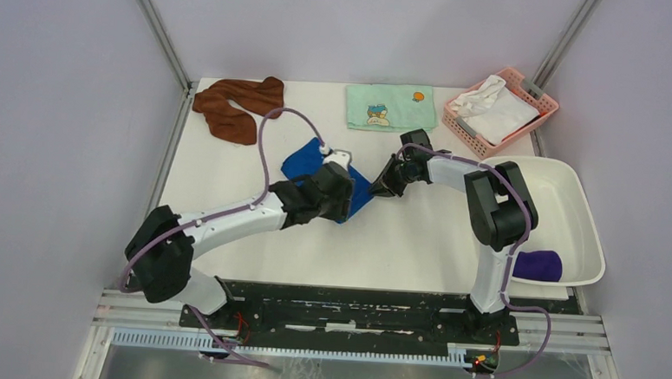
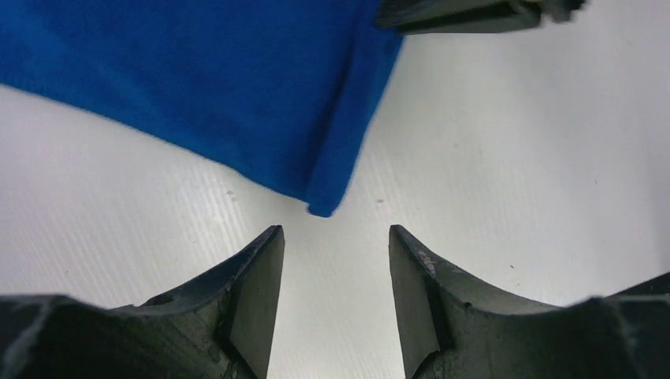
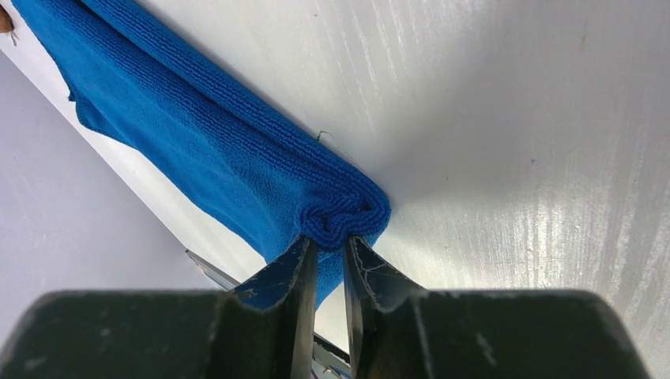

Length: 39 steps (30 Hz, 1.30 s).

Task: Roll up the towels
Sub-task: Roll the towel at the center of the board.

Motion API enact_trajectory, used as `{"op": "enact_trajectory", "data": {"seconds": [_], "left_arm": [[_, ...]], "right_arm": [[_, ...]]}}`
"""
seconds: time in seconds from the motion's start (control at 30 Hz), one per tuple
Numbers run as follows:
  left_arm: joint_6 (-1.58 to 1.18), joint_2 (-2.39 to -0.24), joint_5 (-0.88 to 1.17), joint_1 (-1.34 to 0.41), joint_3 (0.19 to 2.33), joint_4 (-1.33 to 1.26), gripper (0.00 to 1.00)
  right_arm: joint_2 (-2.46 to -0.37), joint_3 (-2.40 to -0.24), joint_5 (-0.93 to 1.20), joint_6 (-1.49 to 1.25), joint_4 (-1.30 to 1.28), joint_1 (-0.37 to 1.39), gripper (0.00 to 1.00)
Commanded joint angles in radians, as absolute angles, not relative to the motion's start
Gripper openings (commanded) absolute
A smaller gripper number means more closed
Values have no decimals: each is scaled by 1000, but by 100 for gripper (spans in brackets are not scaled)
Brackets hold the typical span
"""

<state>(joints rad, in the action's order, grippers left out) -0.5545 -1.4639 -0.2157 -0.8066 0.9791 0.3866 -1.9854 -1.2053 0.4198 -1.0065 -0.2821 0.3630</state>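
My right pincer pinches the folded edge of the blue towel in the middle of the table. The towel stretches leftward from it. My left pincer is spread and empty, with the towel's corner just beyond its tips.

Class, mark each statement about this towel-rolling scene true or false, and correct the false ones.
1. The right pincer is clamped on the blue towel. True.
2. The left pincer grips the blue towel too. False: it stands open, just off the towel's corner.
3. The purple towel lies in the white tub. True.
4. The brown towel sits in the pink basket. False: it lies on the table; the basket holds a white cloth.
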Motion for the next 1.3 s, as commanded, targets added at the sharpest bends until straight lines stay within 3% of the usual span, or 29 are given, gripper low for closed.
{"op": "enact_trajectory", "data": {"seconds": [0.0, 0.2, 0.6, 1.27], "left_arm": [[-387, -1523, -487, -988, 1096, 397, 58], [-205, -1717, -634, -1133, 1202, 347, 56], [-52, -1900, -763, -1142, 1247, 280, 55], [-35, -2023, -698, -1063, 1276, 294, 56]], "right_arm": [[-2025, -1209, 291, -982, -305, 362, 25], [-2035, -1211, 302, -985, -302, 362, 25], [-2034, -1207, 319, -985, -297, 362, 25], [-2043, -1208, 333, -985, -292, 362, 25]]}}
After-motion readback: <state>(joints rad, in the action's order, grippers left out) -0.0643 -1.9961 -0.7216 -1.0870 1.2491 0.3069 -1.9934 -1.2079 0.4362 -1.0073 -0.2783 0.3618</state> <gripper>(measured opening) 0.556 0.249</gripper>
